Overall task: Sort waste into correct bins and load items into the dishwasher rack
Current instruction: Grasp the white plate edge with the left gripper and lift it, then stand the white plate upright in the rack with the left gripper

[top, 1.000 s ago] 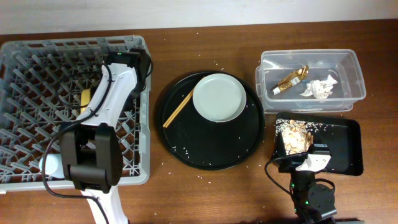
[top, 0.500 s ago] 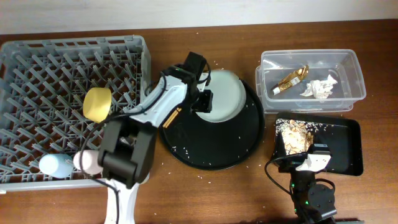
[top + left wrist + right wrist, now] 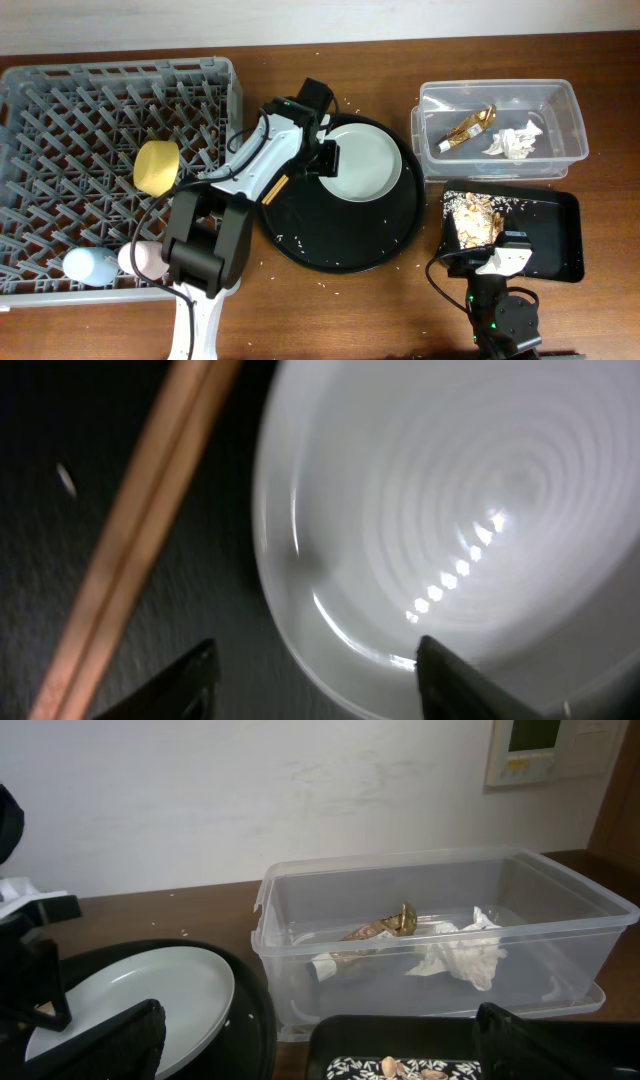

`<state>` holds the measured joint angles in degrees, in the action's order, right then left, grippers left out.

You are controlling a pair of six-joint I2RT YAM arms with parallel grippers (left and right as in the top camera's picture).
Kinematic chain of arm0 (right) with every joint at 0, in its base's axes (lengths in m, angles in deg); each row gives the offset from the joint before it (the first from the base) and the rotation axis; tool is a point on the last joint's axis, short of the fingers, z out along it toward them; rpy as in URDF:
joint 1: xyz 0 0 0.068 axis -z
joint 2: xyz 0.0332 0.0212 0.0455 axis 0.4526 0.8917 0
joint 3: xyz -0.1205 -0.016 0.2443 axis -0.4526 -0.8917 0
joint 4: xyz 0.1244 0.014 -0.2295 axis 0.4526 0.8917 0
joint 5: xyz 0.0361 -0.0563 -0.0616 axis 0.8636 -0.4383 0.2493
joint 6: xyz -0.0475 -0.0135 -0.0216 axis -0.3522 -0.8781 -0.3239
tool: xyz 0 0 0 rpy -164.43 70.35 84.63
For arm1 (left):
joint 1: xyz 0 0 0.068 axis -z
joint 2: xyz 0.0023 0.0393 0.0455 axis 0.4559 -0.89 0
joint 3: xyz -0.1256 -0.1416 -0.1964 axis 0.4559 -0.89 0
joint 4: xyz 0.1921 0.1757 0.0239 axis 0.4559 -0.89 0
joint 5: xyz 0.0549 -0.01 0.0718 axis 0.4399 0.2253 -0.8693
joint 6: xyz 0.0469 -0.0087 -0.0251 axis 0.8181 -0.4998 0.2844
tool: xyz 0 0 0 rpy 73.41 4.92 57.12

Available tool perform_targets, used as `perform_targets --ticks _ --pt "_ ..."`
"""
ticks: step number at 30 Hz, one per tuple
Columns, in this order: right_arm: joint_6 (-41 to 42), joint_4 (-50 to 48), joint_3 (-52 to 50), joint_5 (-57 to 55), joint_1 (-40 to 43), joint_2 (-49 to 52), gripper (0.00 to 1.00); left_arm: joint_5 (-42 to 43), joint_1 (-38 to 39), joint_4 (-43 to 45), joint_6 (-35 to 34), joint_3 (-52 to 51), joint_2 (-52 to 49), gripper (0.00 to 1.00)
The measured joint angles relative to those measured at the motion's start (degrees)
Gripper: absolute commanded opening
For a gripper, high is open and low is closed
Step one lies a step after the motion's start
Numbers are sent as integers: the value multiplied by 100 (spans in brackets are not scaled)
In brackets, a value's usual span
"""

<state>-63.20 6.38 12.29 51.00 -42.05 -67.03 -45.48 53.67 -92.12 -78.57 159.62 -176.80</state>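
The pale grey-green plate (image 3: 365,165) lies on the round black tray (image 3: 340,245). My left gripper (image 3: 325,160) is open at the plate's left rim. In the left wrist view the gripper (image 3: 315,685) has one finger on each side of the rim of the plate (image 3: 450,510), with the chopsticks (image 3: 130,540) to the left. The chopsticks (image 3: 274,190) are partly hidden under the arm. The yellow bowl (image 3: 157,167), pink cup (image 3: 140,260) and blue cup (image 3: 82,265) sit in the rack (image 3: 60,110). My right gripper (image 3: 497,262) is open and empty over the small black tray (image 3: 545,235).
The clear tub (image 3: 500,160) holds the gold-brown wrapper (image 3: 470,127) and white napkin (image 3: 515,140), which also show in the right wrist view, wrapper (image 3: 380,930) and napkin (image 3: 465,950). Food scraps (image 3: 475,215) lie in the small black tray. Crumbs dot the round tray.
My left arm has swung from the rack, leaving the yellow bowl there, over to the plate's left rim. The plate now sits slightly further right. The right arm has not moved.
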Motion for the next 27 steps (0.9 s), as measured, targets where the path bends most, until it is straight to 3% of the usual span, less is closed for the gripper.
perform_targets --ticks 1,2,6,9,12,15,18,22,27 --pt "-4 0 0 -2 0 0 98 -20 0 144 -46 33 -129 9" --pt "-2 0 0 0 0 0 98 35 0 208 -92 61 -310 0" --pt "-7 0 0 0 0 0 99 269 -48 46 -140 212 -319 0" --pt "-4 0 0 0 0 2 98 129 -179 -721 -107 577 -190 0" --pt "-7 -4 0 0 0 0 98 -1464 -750 -1600 39 837 977 0" --pt "0 0 0 0 0 0 98 -4054 -1353 -2441 127 1040 2302 0" --pt "-4 0 0 0 0 0 98 -6258 -2146 -2614 286 1034 2564 0" --pt "-4 0 0 0 0 2 98 -6911 -3324 -2105 544 1025 2393 0" --pt "-2 0 0 0 0 0 98 -6841 -3777 -2015 581 1025 2124 0"
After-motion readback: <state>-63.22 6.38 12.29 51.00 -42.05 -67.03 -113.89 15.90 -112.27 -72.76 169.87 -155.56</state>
